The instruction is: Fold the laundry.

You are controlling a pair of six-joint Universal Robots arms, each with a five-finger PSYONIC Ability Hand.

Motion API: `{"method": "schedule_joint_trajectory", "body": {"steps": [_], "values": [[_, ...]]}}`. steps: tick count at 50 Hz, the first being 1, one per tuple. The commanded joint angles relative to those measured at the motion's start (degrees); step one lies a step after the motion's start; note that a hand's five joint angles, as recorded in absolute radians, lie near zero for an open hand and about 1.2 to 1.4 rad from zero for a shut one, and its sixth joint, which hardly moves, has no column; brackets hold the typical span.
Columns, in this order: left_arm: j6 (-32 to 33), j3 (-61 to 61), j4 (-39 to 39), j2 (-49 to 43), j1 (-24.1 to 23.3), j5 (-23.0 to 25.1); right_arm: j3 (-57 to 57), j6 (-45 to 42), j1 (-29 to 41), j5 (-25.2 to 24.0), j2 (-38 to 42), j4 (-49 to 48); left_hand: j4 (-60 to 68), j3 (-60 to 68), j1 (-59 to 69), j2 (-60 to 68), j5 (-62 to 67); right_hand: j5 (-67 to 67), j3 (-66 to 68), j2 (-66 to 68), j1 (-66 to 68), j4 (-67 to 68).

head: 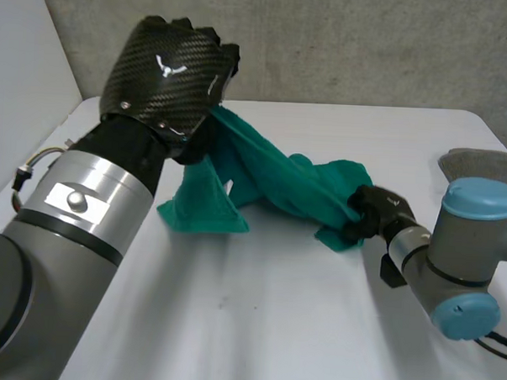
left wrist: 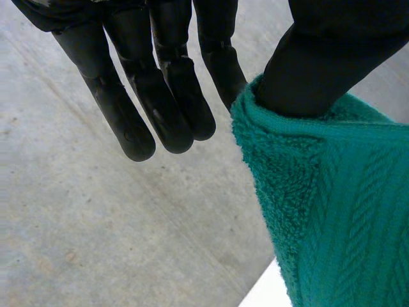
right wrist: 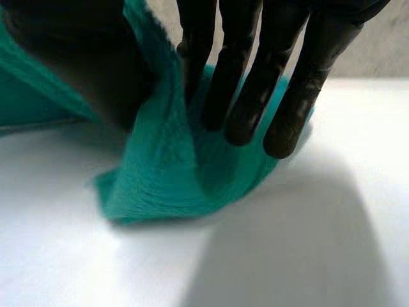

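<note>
The white surface [head: 273, 325] carries a green towel [head: 271, 178] that stretches across its middle: one end is raised in the air, the other lies low near the right arm, and a loose corner rests on the surface between them. The left hand [head: 170, 73] holds the raised end, with the thumb pinching the towel's edge against the nearest of its straight fingers [left wrist: 172, 109]. The right hand [head: 372, 210] grips the low end, its fingers [right wrist: 243, 96] and thumb closed on the bunched cloth. A grey cloth [head: 482, 165] lies at the surface's far right edge.

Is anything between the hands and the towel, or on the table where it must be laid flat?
Nothing visible. The left hand and right hand each pinch the towel; a grey cloth lies apart at the far right edge of the table.
</note>
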Motion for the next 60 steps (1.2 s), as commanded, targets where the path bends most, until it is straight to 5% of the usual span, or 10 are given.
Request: {"method": "schedule_joint_trajectory", "body": {"steps": [1,6,11,18,22,29,35,41,46,60], "values": [[-1.2,-0.7,0.0,2.9,2.2,-0.6,-1.8,-8.4,-1.3,-1.3,-5.1,-0.7,11.2,11.9,14.4,11.5,14.3,15.7,14.7,14.1,24.2,14.4],[-0.9,-1.6,-0.6,2.9,5.7,-0.4,-2.7,-24.9,-3.7,-5.9,-14.3,4.6,11.2,11.9,14.4,11.5,14.3,15.7,14.7,14.1,24.2,14.4],[-0.8,-3.4,-4.8,2.1,11.3,0.0,-10.7,-51.3,-4.7,-9.9,-22.8,28.7,11.2,11.9,14.4,11.5,14.3,15.7,14.7,14.1,24.2,14.4],[-0.5,-3.7,-10.7,-3.8,12.7,1.1,-18.2,-62.6,-4.6,-7.9,-24.1,49.5,11.2,11.9,14.4,11.5,14.3,15.7,14.7,14.1,24.2,14.4],[-0.6,-2.7,-11.4,-9.6,13.1,2.3,-19.2,-66.0,-4.4,-6.8,-21.5,52.9,11.2,11.9,14.4,11.5,14.3,15.7,14.7,14.1,24.2,14.4],[-0.5,3.5,-11.2,-22.7,15.6,5.4,-22.9,-68.0,-3.2,-4.6,-12.0,51.3,11.2,11.9,14.4,11.5,14.3,15.7,14.7,14.1,24.2,14.4],[0.5,17.0,-6.3,-32.0,16.9,5.6,-34.0,-68.0,-0.6,1.6,-4.3,34.9,11.2,11.9,14.4,11.5,14.3,15.7,14.7,14.1,24.2,14.4],[5.3,23.1,13.8,-30.1,20.0,6.0,-42.4,-68.1,-0.5,0.9,-3.7,9.7,11.2,11.9,14.4,11.5,14.3,15.7,14.7,14.1,24.2,14.4],[6.0,22.1,32.7,-21.7,20.2,8.0,-43.0,-67.4,0.0,-1.6,-5.1,-2.2,11.2,11.9,14.4,11.5,14.3,15.7,14.7,14.1,24.2,14.4],[6.4,8.1,21.6,-18.1,20.9,8.8,-34.0,-65.9,1.6,-2.0,-6.0,9.5,11.2,11.9,14.4,11.5,14.3,15.7,14.7,14.1,24.2,14.4]]}}
